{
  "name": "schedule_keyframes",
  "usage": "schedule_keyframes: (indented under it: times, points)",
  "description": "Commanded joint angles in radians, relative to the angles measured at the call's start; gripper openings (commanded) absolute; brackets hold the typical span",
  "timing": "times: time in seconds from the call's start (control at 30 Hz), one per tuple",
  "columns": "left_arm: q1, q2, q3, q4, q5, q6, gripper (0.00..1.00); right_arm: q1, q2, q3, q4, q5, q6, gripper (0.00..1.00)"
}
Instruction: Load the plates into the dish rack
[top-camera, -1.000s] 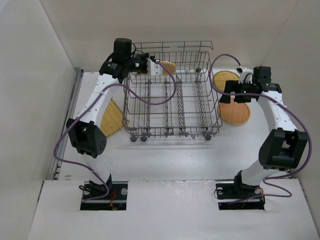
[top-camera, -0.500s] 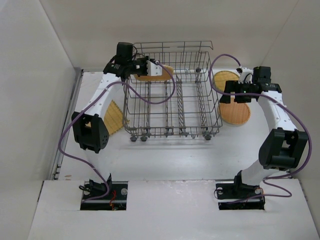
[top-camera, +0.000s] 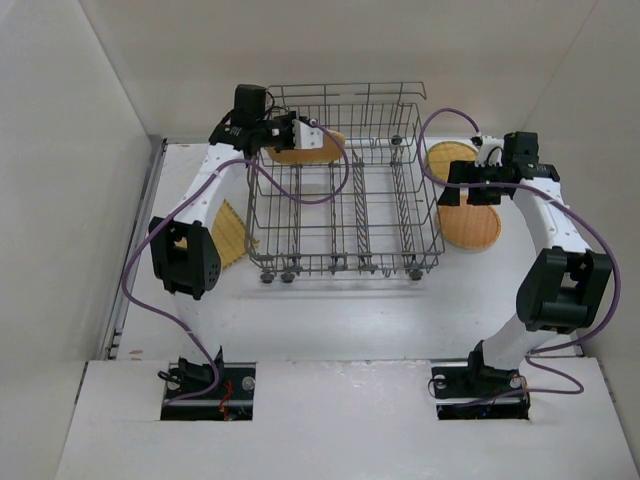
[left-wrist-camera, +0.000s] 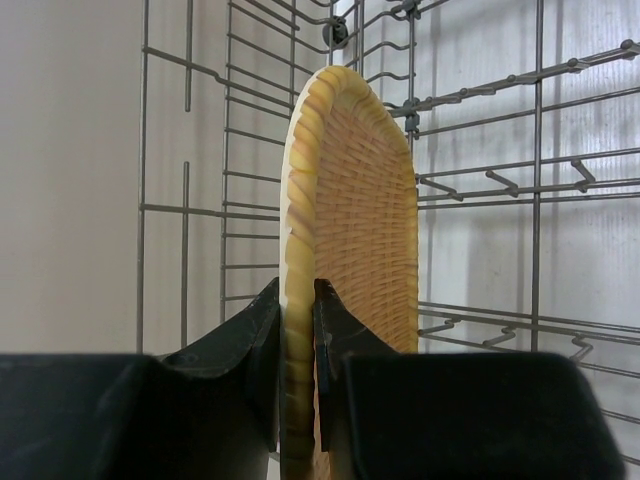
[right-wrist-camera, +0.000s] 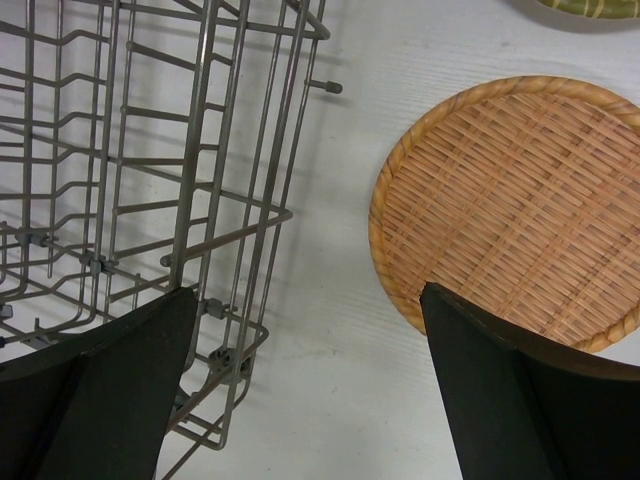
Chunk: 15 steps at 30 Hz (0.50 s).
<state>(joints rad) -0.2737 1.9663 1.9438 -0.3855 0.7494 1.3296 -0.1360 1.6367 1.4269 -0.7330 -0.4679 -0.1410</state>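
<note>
My left gripper (top-camera: 303, 138) is shut on the rim of a round yellow-tan woven plate (top-camera: 320, 152) and holds it on edge over the back left part of the grey wire dish rack (top-camera: 345, 262). In the left wrist view the plate (left-wrist-camera: 350, 210) stands upright between the black fingers (left-wrist-camera: 250, 330), with rack wires (left-wrist-camera: 538, 190) behind it. My right gripper (top-camera: 463, 190) hangs open and empty over the table between the rack's right side (right-wrist-camera: 210, 150) and an orange round plate (right-wrist-camera: 515, 210), which lies flat (top-camera: 470, 228).
A second round yellow-tan plate (top-camera: 450, 157) lies flat behind the orange one; its edge shows in the right wrist view (right-wrist-camera: 585, 8). A square yellow plate (top-camera: 228, 238) lies left of the rack, partly under the left arm. White walls close in on three sides.
My left gripper has carried the plate lower over the rack's back left, and the left elbow has swung right. The right arm has hardly moved.
</note>
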Motion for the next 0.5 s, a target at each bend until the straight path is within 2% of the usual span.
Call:
schedule_keyframes:
  times: [0.0,0.47]
  points:
    - [0.003,-0.027,0.075,0.083,0.053,0.011,0.01,0.006,0.0,0.046,0.011,-0.008,0.001,1.0]
    - [-0.025,-0.02,-0.005,0.079,0.053,0.005,0.02,-0.003,0.003,0.033,0.004,-0.012,-0.006,1.0]
